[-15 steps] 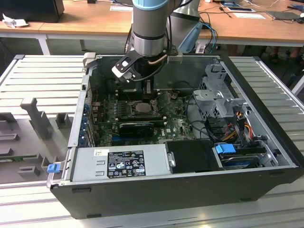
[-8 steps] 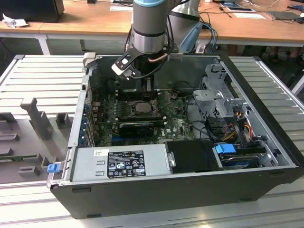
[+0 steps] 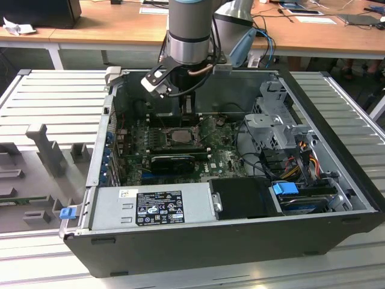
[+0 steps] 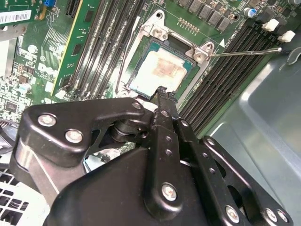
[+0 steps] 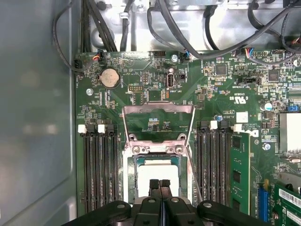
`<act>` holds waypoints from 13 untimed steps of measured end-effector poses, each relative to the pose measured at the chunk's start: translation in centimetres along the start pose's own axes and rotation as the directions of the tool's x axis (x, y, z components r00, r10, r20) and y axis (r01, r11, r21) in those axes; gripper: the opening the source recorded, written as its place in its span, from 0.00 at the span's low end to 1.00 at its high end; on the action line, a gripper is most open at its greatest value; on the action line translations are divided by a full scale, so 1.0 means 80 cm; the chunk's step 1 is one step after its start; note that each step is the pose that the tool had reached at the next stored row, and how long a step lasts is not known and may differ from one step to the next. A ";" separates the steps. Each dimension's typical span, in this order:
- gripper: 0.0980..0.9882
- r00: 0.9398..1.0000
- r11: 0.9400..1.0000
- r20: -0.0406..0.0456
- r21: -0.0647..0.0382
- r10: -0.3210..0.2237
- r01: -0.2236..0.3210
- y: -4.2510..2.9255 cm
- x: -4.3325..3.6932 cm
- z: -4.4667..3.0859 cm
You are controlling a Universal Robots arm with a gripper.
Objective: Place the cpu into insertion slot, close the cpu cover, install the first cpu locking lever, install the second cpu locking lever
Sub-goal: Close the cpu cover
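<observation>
Tool (image 4: 162,92) with fingers together at the edge of the cpu (image 4: 160,70) in the insertion slot (image 4: 177,46).

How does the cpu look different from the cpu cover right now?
The cpu is a solid pale square; the cpu cover is a grey metal frame with an open window. The cpu lies in the insertion slot; the cpu cover is swung open beyond it. Both are roughly square.

A desk (image 3: 54,90) of grey ribbed slats carries an open black computer case (image 3: 240,241), which lies on its side directly beneath the jaws. On the slats, well off to the exterior view's left of the jaws, rests a grey moulded fixture (image 3: 51,156).
</observation>
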State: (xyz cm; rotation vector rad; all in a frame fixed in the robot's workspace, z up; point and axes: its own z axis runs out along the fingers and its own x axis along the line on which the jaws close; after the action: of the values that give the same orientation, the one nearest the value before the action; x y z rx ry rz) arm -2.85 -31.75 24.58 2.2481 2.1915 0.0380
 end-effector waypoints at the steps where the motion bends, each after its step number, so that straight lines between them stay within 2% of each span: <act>1: 0.01 1.000 1.000 0.000 0.000 0.000 0.000 0.0000 0.000 -0.0006; 6: 0.01 1.000 1.000 0.000 0.000 0.000 0.000 0.0002 0.000 -0.0064; 9: 0.01 1.000 1.000 0.000 0.000 0.000 0.000 0.0003 0.000 -0.0154; 13: 0.01 1.000 1.000 0.000 0.000 0.000 0.000 0.0035 0.000 -0.0163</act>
State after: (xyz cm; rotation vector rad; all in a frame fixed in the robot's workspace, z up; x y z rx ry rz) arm -2.60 -31.75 25.89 2.2478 2.1917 0.0378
